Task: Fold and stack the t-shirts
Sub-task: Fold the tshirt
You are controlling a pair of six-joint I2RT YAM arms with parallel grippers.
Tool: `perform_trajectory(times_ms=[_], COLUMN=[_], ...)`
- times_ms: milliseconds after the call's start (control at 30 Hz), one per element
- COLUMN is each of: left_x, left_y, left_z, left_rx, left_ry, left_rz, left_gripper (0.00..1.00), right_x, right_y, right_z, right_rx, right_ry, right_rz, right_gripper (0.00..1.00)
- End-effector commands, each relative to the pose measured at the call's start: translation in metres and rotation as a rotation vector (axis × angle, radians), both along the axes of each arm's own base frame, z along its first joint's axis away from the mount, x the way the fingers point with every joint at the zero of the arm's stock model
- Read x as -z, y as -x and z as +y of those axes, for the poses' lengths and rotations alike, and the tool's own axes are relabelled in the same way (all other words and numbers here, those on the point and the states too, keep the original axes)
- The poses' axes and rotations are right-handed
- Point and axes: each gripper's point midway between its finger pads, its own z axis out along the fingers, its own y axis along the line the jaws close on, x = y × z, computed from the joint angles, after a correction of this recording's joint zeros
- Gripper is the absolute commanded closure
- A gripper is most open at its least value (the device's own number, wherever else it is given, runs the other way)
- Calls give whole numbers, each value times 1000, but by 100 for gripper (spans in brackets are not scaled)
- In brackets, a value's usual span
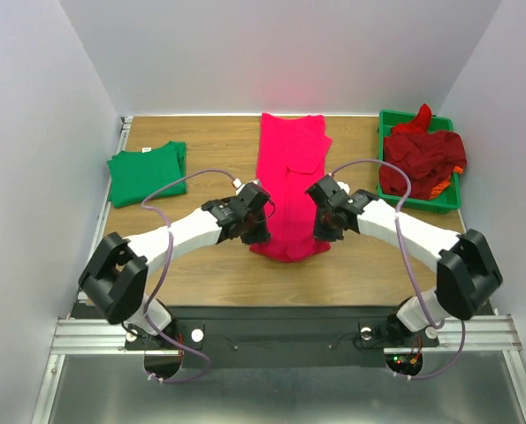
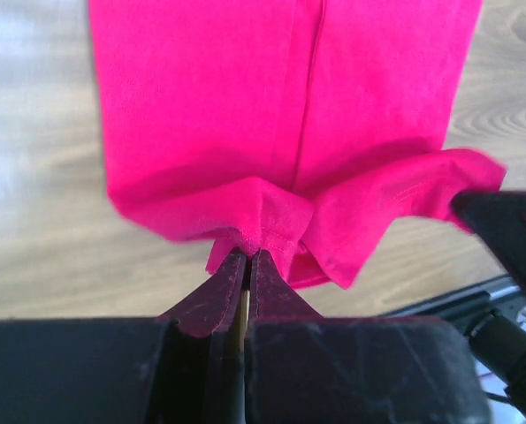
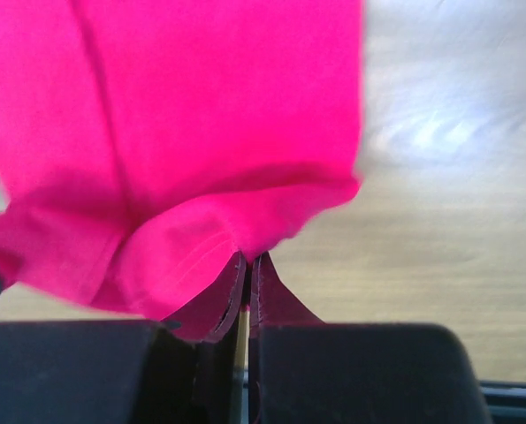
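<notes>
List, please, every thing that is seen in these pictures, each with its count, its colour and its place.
pink-red t-shirt: 1, bright pink-red, middle of the table, folded into a long strip
green t-shirt: 1, green, folded, left side of the table
dark red t-shirts: count unclear, dark red, heaped in the tray
orange cloth: 1 patch, orange, under that heap
tray: 1, green, far right of the table
table: 1, brown wood
left gripper: 1, black, shut on the pink-red t-shirt's near hem
right gripper: 1, black, shut on the same hem
</notes>
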Motion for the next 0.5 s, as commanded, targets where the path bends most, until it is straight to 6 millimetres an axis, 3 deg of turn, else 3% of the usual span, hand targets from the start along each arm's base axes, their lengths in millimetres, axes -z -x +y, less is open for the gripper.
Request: perform_trajectory(times_ms=[0,67,100,167,200,233,267,467], left_x=[-16,-16,-24,-19,-21,-23,-23,-32], left_y=[-34,-48,-62,-75,-90,-97,-110,-153], left_z=[-7,-5,-5,-6,-9,-10,-8,-1], left_rx=[55,63,52,66,62,62,55,20], left_ry=[8,-6,6,-14,-12,-15,-31,2], left_rz=[-50,-58,-80,-73,-82,-86,-88,-118], left_gripper=[100,100,100,100,100,100,100,100], right_x=[-9,-8,-15,-6,-15,-6,-14,-2], right_y=[-43,-58,-72,-86,-100,-107,-120,-160], right_z=[-13,-14,-16,-16,-16,-17,-18,-27], right_rx=[-4,-18,-7,-20,-11,-13,-11,-1], right_ry=[55,64,55,74,60,74,66,62], right_rz=[-53,-60,-76,-60,-83,-64,-85,-66], right_gripper=[100,100,100,100,100,100,100,100])
